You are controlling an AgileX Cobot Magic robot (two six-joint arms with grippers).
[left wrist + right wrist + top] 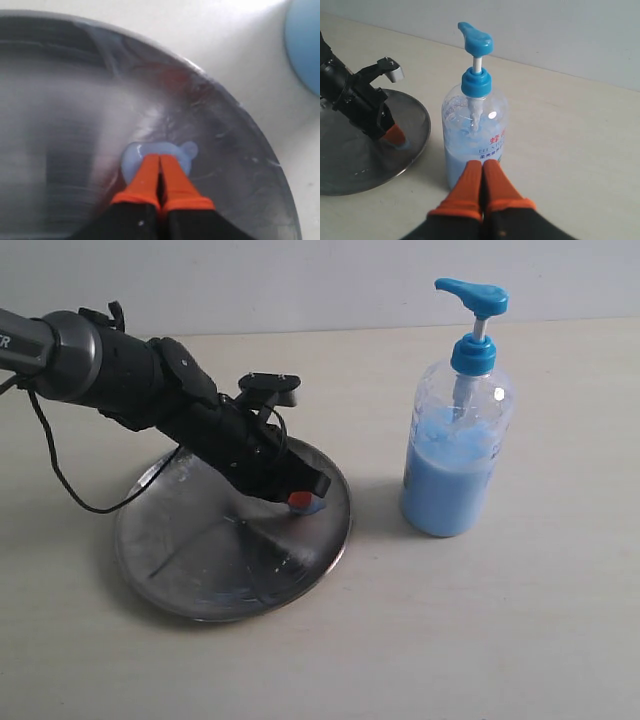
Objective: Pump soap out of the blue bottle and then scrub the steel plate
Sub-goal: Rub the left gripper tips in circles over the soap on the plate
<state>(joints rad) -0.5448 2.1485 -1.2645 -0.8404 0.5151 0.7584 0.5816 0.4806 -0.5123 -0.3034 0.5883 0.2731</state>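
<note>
The steel plate [200, 560] lies on the table at the left, silvery and streaked; it also shows in both wrist views [65, 125] [350, 160]. My left gripper [305, 500] is shut, its orange tips pressed into a small light blue blob of soap [134, 157] near the plate's right rim. The blue bottle [458, 455] stands upright to the right of the plate, about half full of light blue liquid, pump head up. My right gripper [482, 164] is shut and empty, with the bottle [475, 135] just beyond its tips; the right arm does not show in the exterior view.
A black cable [60, 475] hangs from the left arm in a loop over the plate's edge. Pale bare tabletop [520, 640] surrounds the plate and bottle. A light wall [300, 280] runs along the back.
</note>
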